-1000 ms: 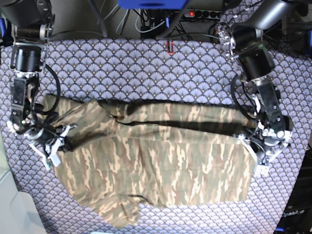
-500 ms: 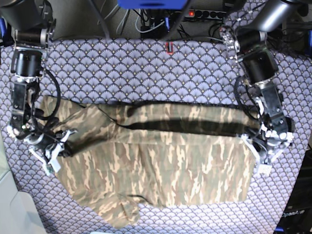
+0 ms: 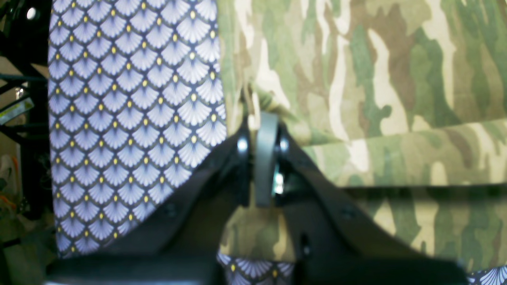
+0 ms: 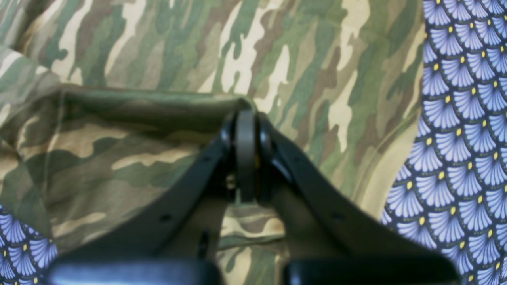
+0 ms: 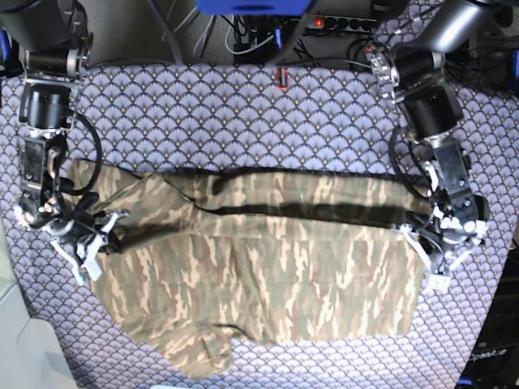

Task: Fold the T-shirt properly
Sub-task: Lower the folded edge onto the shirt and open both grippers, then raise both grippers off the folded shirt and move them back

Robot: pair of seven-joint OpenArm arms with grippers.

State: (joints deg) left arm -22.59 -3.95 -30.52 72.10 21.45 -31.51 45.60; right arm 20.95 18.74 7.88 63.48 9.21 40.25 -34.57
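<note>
The camouflage T-shirt (image 5: 268, 275) lies spread across the purple tablecloth (image 5: 227, 121), with a long band of it folded over along its far side. My left gripper (image 5: 415, 237), on the right of the base view, is shut on the T-shirt's right edge. In the left wrist view the left gripper (image 3: 261, 118) pinches a puckered bit of the T-shirt (image 3: 376, 79). My right gripper (image 5: 105, 229) is shut on the shirt's left end. In the right wrist view the right gripper (image 4: 245, 114) clamps the corner of a doubled fold of the T-shirt (image 4: 198, 47).
Scallop-patterned tablecloth (image 3: 130, 99) shows beside the shirt's edge, and more tablecloth (image 4: 463, 118) on the other side. A small red item (image 5: 281, 79) sits at the table's far edge. Cables and a power strip (image 5: 340, 23) lie behind it. A pale surface (image 5: 16, 340) borders the near left corner.
Both arms have barely moved, and the folded band along the far side looks much the same. Both grips on the cloth have held.
</note>
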